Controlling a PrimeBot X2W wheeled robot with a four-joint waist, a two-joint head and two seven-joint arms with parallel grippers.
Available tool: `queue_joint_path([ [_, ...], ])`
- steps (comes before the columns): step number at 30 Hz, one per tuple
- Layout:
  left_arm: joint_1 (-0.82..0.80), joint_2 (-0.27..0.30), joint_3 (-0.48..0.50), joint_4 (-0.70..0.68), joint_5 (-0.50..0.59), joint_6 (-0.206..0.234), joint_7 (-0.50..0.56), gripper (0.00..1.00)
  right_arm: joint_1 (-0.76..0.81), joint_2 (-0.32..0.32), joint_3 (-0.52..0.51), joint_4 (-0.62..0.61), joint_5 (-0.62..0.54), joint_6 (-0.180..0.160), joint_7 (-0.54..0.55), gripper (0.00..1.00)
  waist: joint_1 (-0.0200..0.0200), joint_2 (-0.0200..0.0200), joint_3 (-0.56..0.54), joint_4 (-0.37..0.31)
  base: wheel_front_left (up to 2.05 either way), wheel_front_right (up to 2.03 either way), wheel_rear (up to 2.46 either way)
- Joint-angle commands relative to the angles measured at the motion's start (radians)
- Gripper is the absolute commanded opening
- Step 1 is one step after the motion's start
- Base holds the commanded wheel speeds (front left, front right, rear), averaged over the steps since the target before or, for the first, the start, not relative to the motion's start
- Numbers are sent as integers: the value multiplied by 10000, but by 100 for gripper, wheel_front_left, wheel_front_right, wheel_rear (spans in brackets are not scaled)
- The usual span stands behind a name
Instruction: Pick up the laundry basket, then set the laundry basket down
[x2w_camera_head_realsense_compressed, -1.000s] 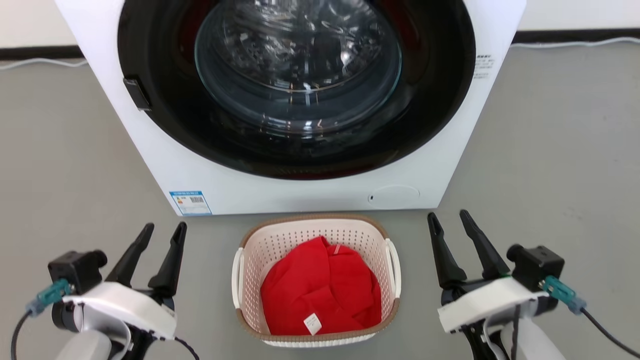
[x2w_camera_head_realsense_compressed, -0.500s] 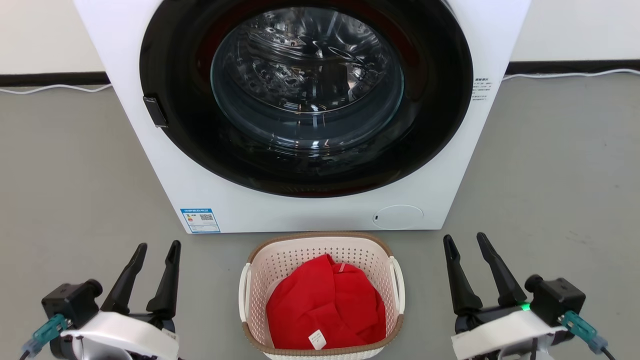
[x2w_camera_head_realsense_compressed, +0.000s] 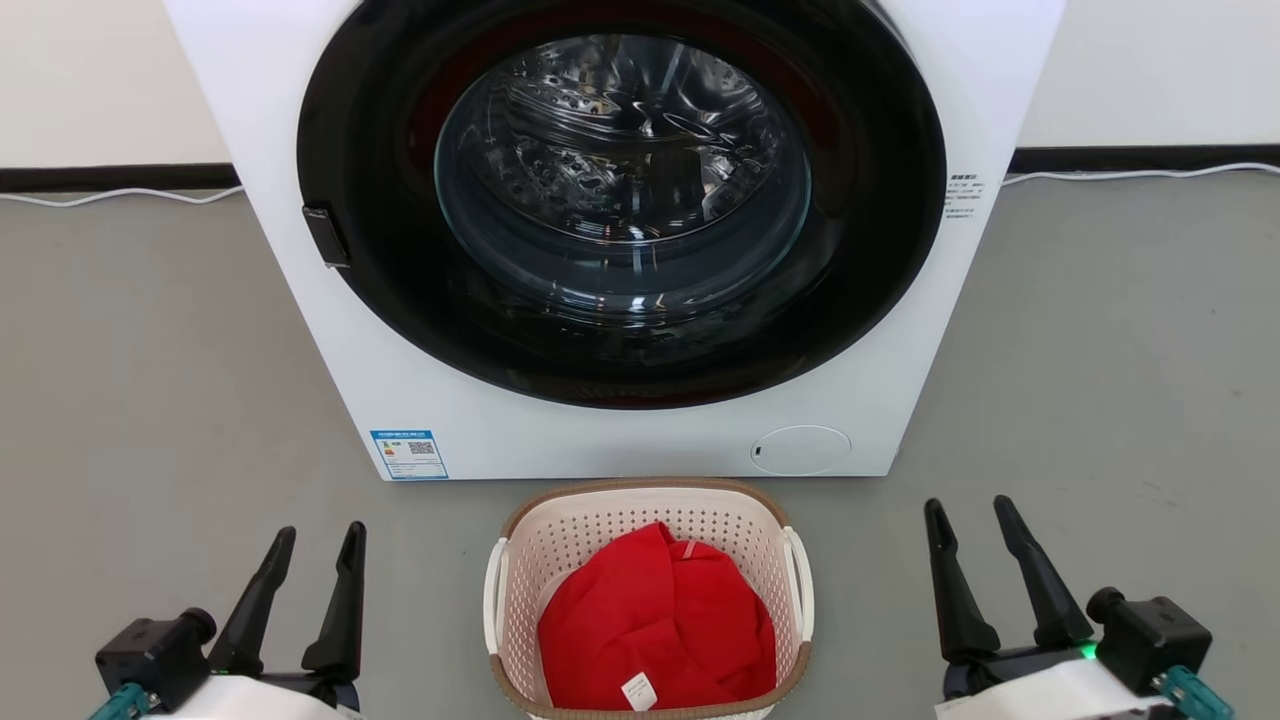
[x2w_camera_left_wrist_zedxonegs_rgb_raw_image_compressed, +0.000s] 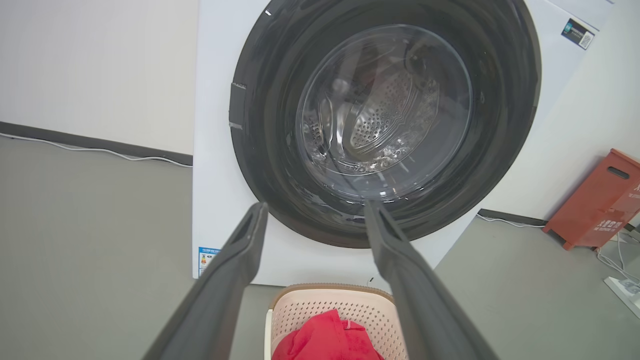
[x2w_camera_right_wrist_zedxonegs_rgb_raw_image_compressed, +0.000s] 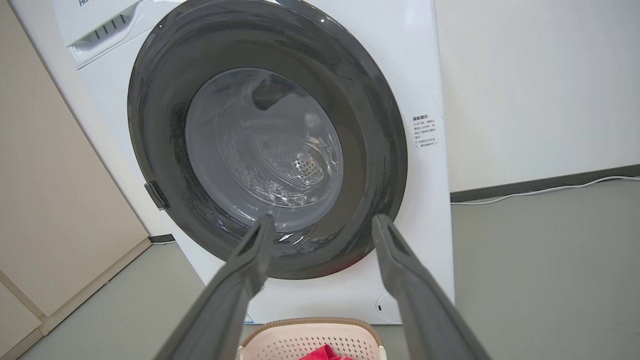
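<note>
- Plainly, the pick-up has not begun: the left gripper (x2w_camera_head_realsense_compressed: 322, 528) hangs at the lower left of the head view, its two dark fingers spread wide with nothing between them.
- The right gripper (x2w_camera_head_realsense_compressed: 967, 501) mirrors it at the lower right, jaws likewise wide apart and empty. Both sets of fingers point ahead toward the machine.
- Between the two, and well apart from either, the laundry basket (x2w_camera_head_realsense_compressed: 640, 485) stands upright on the grey floor (x2w_camera_head_realsense_compressed: 150, 420). A red garment (x2w_camera_head_realsense_compressed: 655, 620) is heaped inside it, with a small white tag showing.
- Its white side handles (x2w_camera_head_realsense_compressed: 803, 585) face outward, one toward each gripper, and both look free of the cloth.
- Just behind the basket rises the washing machine (x2w_camera_head_realsense_compressed: 620, 445), whose round glass door (x2w_camera_head_realsense_compressed: 620, 190) looks shut. Whether the basket's far rim touches the machine's front I cannot tell.
- Farthest off, a white cable (x2w_camera_head_realsense_compressed: 120, 193) runs along the foot of the wall.
- My reading is that this is the approach stage of the lift. The next move calls for both arms to come inward and down, each gripper setting its open fingers across one handle. They should then close together and raise evenly, so the basket neither tips out the garment nor knocks the door.
</note>
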Motion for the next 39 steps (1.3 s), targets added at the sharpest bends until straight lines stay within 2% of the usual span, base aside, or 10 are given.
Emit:
queue_joint_path([
  [1,-237,94,373,-334,142,-58,-63,100,-7,-4,183,-316,-97,71,-107,100,1,-1,10,11,0,0,0],
  [12,13,-140,587,-620,770,-58,-63,100,14,-4,61,-110,-239,71,-107,100,1,-1,53,32,0,0,0],
  [39,20,-180,511,-495,833,-58,-63,100,-55,-4,77,35,-216,71,-107,100,1,-1,35,-23,0,0,0],
])
